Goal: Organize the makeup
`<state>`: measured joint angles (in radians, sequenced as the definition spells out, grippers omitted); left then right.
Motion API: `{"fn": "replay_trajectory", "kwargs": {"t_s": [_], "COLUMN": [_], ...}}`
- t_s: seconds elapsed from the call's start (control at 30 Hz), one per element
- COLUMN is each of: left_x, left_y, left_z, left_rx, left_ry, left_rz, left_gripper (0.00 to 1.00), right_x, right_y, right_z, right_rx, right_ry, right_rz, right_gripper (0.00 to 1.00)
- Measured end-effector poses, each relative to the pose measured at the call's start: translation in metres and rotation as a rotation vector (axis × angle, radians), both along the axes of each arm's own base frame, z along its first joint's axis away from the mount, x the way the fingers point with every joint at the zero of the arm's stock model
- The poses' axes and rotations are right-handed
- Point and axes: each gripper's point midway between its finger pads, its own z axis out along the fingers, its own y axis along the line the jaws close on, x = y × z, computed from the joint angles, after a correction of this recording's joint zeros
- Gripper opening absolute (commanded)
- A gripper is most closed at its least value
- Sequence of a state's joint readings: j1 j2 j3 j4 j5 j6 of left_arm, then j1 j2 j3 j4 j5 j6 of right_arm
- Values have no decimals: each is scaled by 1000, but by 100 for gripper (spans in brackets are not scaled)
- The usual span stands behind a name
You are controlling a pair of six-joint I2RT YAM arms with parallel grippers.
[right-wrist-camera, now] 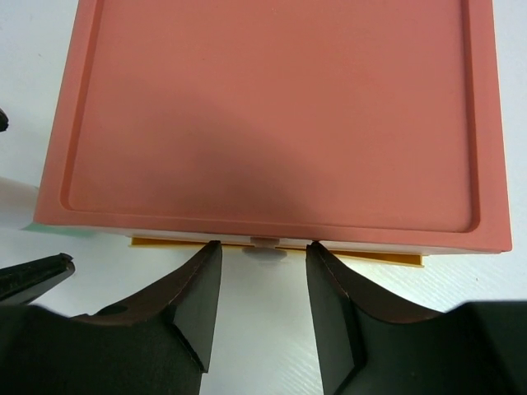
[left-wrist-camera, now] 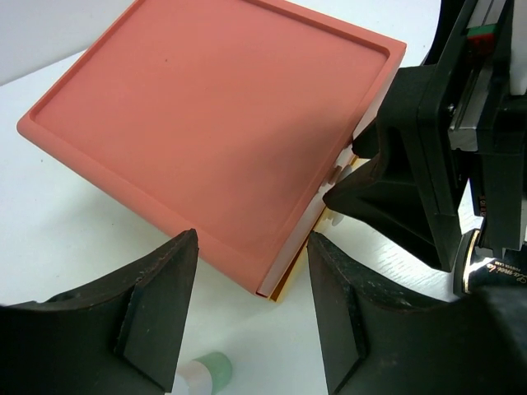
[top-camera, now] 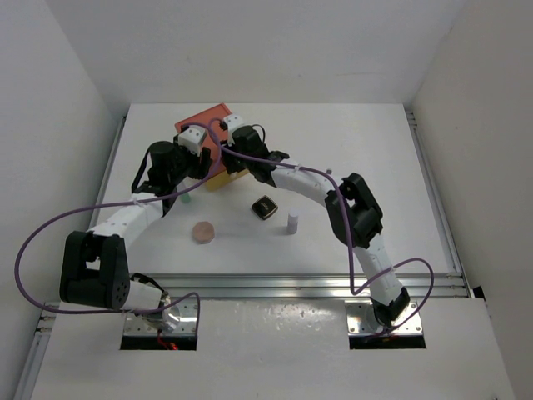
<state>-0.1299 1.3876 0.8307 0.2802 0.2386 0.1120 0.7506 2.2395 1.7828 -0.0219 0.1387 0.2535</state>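
Observation:
The makeup lies on the white table: a black square compact [top-camera: 265, 207], a white cylindrical bottle [top-camera: 293, 222] and a pink round disc [top-camera: 203, 232]. Both grippers are at the orange-red box [top-camera: 206, 123]. My right gripper [right-wrist-camera: 262, 247] is open, and its fingertips flank the small white knob [right-wrist-camera: 265, 245] on the yellow drawer front [right-wrist-camera: 165, 243] without touching it. My left gripper [left-wrist-camera: 251, 247] is open above the box's near corner [left-wrist-camera: 268, 284] and holds nothing. A small white, green-ended tube [left-wrist-camera: 204, 372] lies below its left finger. A black, gold-rimmed item [left-wrist-camera: 471, 265] peeks out at the right edge.
In the left wrist view the right arm's black gripper [left-wrist-camera: 412, 164] crowds the box's drawer side. White walls enclose the table, and a metal rail [top-camera: 291, 283] runs along its near edge. The green-ended tube [top-camera: 188, 200] sits beside the left arm.

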Motion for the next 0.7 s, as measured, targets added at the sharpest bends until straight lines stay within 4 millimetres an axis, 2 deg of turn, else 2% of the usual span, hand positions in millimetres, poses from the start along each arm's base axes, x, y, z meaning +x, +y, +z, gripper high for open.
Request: {"fn": "replay_trajectory", "kwargs": {"t_s": [0.27, 0.47, 0.57, 0.7], "left_x": [0, 0, 1, 1], "left_y": [1, 1, 1, 2], "left_z": [0, 0, 1, 1], "left_rx": [7, 7, 7, 11], "left_ry": [-3, -7, -12, -15], "left_rz": [0, 1, 1, 4], "left_gripper": [60, 60, 60, 60], "right_x": [1, 1, 3, 3], "right_y": [0, 0, 1, 3], "right_z": [-7, -12, -10, -10], "right_rx": [-11, -19, -14, -17], "right_ry": [3, 1, -9, -28], "right_rz": [3, 8, 10, 20], "right_gripper": [45, 33, 30, 17]}}
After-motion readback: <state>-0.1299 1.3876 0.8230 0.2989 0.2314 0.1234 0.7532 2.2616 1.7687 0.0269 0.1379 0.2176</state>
